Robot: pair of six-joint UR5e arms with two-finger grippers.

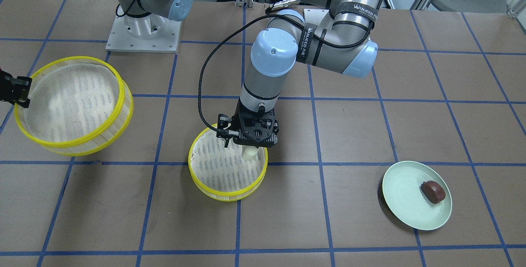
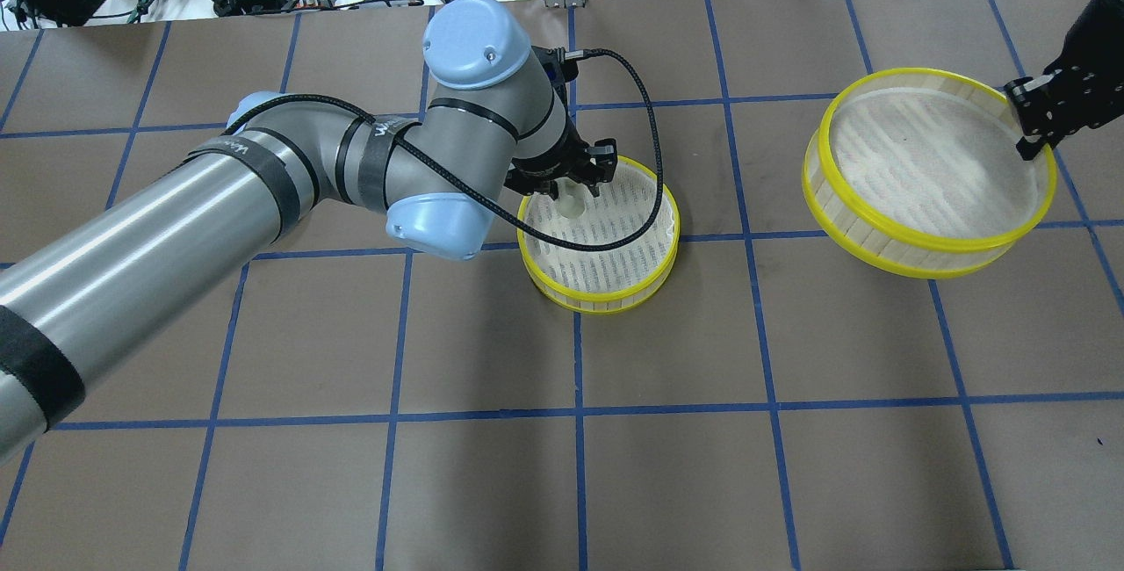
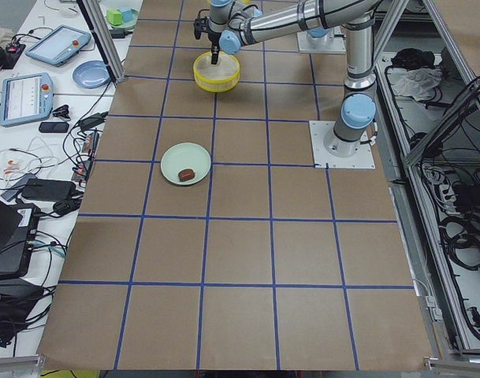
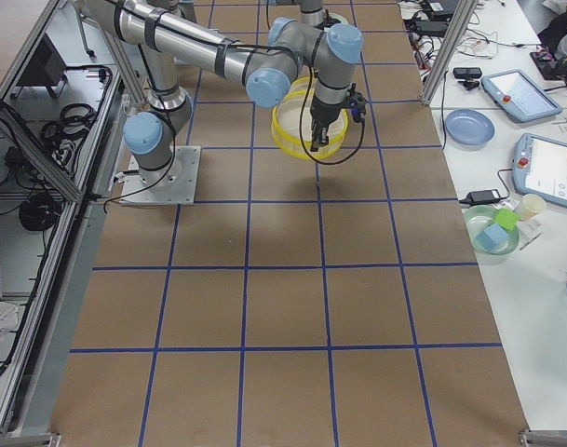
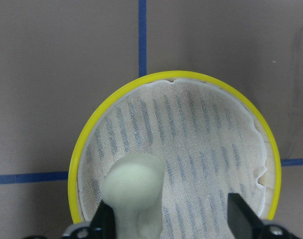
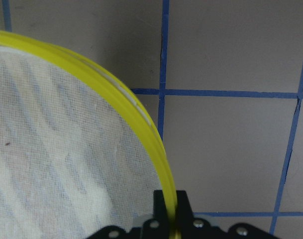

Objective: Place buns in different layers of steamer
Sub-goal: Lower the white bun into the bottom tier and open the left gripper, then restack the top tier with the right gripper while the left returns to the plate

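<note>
The cream-white bun [image 1: 249,153] is in the air above the centre steamer tier [image 1: 228,196], at my left gripper's fingers. My left gripper [image 1: 248,143] hangs right above it. In the left wrist view the fingers [image 5: 239,215] stand wide apart and the bun [image 5: 135,191] rests against one finger only. My right gripper [image 1: 18,90] is shut on the yellow rim of the second tier [image 1: 74,146] and holds it tilted, off the table. The wrist view shows the fingers astride that rim [image 6: 116,89]. The dark brown bun [image 1: 432,191] lies on the pale green plate [image 1: 404,195].
The right arm's base plate [image 1: 141,33] is bolted to the table behind the held tier. A black cable [image 2: 645,158] loops from my left wrist over the centre tier. Tablets and a blue plate [image 4: 468,126] lie on the side bench beyond the table edge.
</note>
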